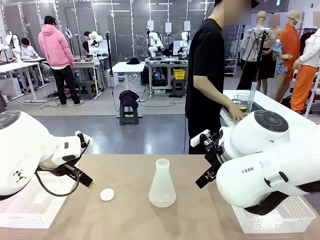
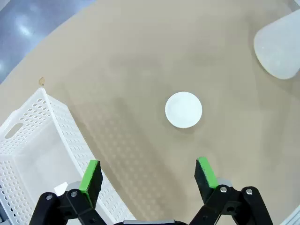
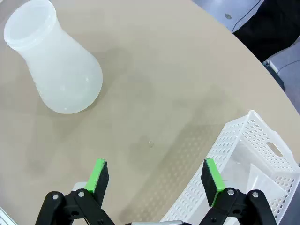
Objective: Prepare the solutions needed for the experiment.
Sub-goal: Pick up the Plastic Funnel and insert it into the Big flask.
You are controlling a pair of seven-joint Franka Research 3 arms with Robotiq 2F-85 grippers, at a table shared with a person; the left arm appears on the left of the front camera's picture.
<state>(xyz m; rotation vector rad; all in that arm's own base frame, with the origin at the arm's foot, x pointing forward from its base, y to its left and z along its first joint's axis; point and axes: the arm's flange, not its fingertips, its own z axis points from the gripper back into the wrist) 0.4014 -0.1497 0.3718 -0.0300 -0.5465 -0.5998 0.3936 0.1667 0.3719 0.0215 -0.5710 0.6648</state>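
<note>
A pale yellow-green liquid tints the bottom of a clear beaker (image 1: 242, 103) on the side table at the far right, with the person's hand beside it. An empty translucent conical flask (image 1: 162, 185) (image 3: 61, 70) (image 2: 279, 47) stands upright at the middle of my table. A small white round cap (image 1: 107, 194) (image 2: 183, 109) lies to its left. My left gripper (image 1: 86, 181) (image 2: 148, 174) hovers open just short of the cap. My right gripper (image 1: 205, 172) (image 3: 155, 176) hangs open to the right of the flask, holding nothing.
A white perforated basket (image 1: 20, 210) (image 2: 37, 140) sits under my left arm. Another basket (image 1: 280, 220) (image 3: 253, 154) sits under my right arm. A tall measuring cylinder (image 1: 252, 96) stands next to the beaker. The person in black stands at the far side, turned toward the side table.
</note>
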